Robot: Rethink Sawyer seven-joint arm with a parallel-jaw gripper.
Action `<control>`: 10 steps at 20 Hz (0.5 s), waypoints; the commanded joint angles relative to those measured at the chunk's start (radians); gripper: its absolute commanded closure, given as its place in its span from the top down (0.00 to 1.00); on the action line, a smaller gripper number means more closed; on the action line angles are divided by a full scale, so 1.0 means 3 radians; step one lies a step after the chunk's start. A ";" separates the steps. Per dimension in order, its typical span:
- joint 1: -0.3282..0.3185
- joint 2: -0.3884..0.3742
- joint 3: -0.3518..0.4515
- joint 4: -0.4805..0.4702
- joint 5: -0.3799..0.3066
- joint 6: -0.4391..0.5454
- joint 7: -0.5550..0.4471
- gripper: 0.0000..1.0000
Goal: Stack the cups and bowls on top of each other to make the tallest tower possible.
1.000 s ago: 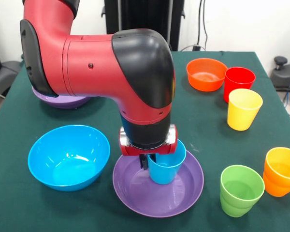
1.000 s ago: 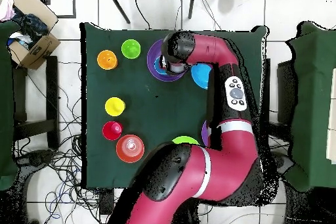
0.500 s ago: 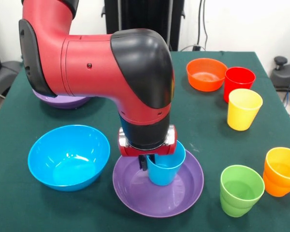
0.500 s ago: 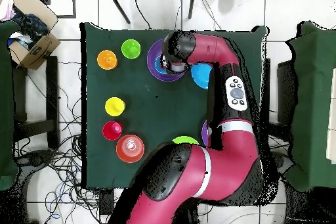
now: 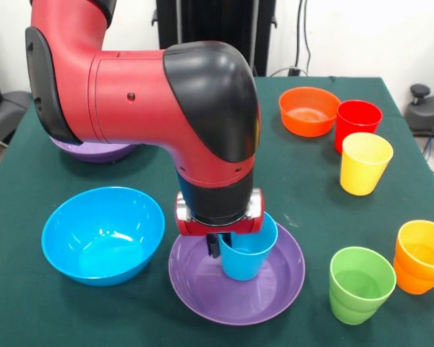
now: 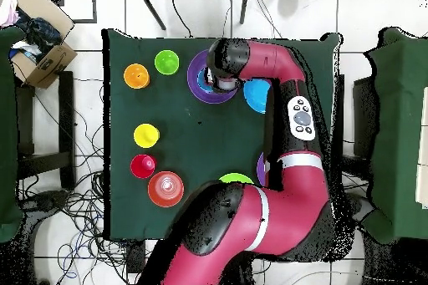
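The gripper is down inside the purple bowl, clamped on the blue cup by its rim — one dark finger shows on the cup's outer wall, and its partner, I judge, is inside the cup. The cup sits upright, its base at or just above the bowl floor; contact is hard to confirm from here.

This looks like the placing step. To do it well, the cup wants to settle flat and near the bowl's middle before the fingers let go, then the hand should lift straight up so the inner finger does not drag the rim and tip the cup. A centred cup matters — everything later stands on it.

Around the hand in the front view: the blue bowl lies just beside the purple one on the left, clear of it. To the right and near the camera stand the green cup and orange cup, close together. Further back on that side are the yellow cup, red cup and orange bowl. A second purple bowl peeks out behind the arm. Nothing blocks a vertical retreat; the bulky arm hides the table behind it.
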 commanded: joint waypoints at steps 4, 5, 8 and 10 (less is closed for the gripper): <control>0.0021 -0.0001 0.0251 -0.0017 -0.0108 0.0036 -0.0788 0.00; 0.0019 0.0001 0.0254 -0.0011 -0.0103 0.0034 -0.0788 0.00; 0.0018 0.0012 0.0264 -0.0008 -0.0095 0.0012 -0.0778 0.00; 0.0016 0.0011 0.0268 0.0007 -0.0090 0.0004 -0.0777 0.00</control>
